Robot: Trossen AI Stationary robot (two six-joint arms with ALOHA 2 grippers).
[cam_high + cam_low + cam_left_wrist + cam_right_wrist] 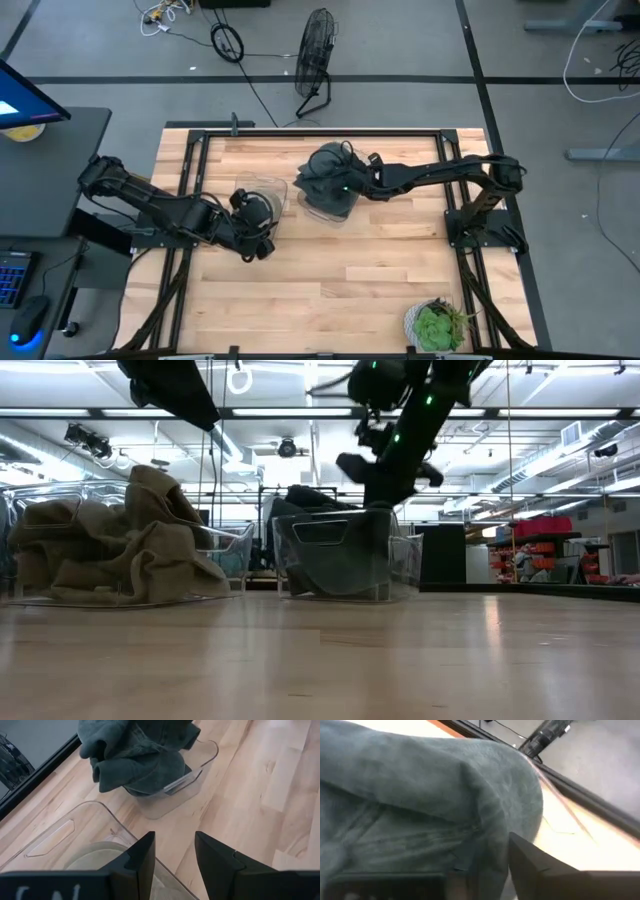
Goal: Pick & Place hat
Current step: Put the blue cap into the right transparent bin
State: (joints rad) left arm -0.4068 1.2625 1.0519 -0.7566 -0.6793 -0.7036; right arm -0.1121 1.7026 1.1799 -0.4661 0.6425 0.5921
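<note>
A dark grey hat [328,180] bulges out of a clear bin [318,212] at the table's far middle; it also shows as the grey hat [140,755] and the hat [340,560]. My right gripper [348,186] is over it, part open. To the left stands a second clear bin [270,186] with tan hats [120,550] in it. My left gripper [172,855] hovers open above that bin's near part, touching nothing. My right gripper comes at the grey hat from above, slanting in from the table's right. Grey cloth [470,820] fills the space beside the one finger [535,865] that shows; the other finger is hidden by the cloth. The hat's lower part rests in the bin.
A small potted plant [438,325] stands at the table's near right edge. The two bins sit close together, with a narrow strip of wood [165,820] between them. Bare tabletop [340,280] stretches toward the near edge. A floor fan [315,50] stands beyond the far edge.
</note>
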